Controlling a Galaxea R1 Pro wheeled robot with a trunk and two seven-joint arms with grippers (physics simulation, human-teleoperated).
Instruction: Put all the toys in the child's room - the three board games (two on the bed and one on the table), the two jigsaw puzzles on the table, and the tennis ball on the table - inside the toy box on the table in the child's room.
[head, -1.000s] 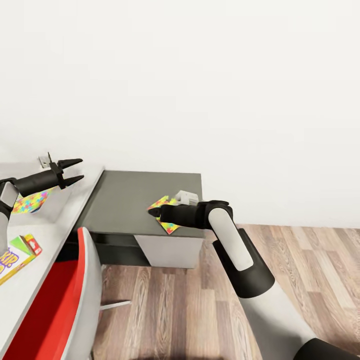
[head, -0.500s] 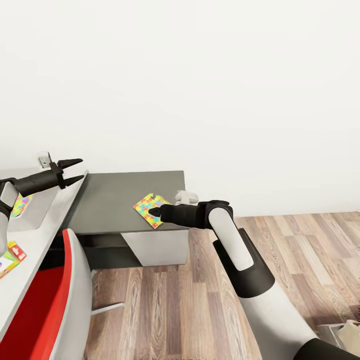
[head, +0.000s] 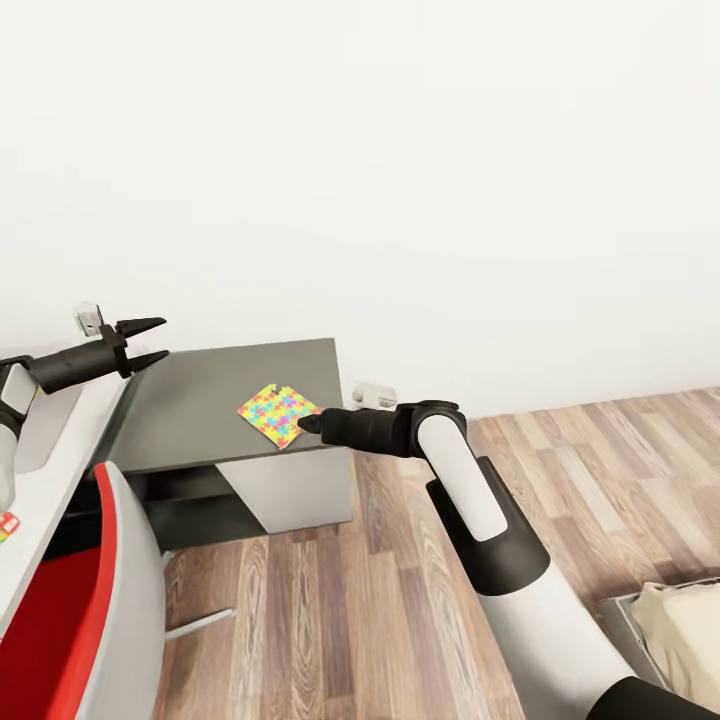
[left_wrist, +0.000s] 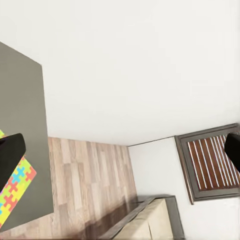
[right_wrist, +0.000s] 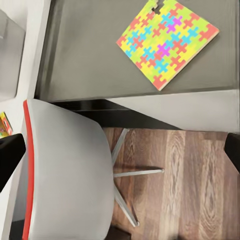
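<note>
While our left gripper (head: 152, 341) hangs spread and empty, our right gripper (head: 305, 424), whose grip we cannot tell, hovers beside the jigsaw puzzle (head: 277, 414) on the table (head: 190, 410).

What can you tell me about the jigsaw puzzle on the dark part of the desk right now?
The jigsaw puzzle is a thin, flat, squarish sheet of interlocking yellow, pink, blue, green and orange pieces, with a notch on one edge. It lies flat and skewed on the dark grey corner section of the table, close to that section's front edge. The right gripper hovers by its near corner; contact cannot be confirmed. Nothing rests on top of it.
</note>
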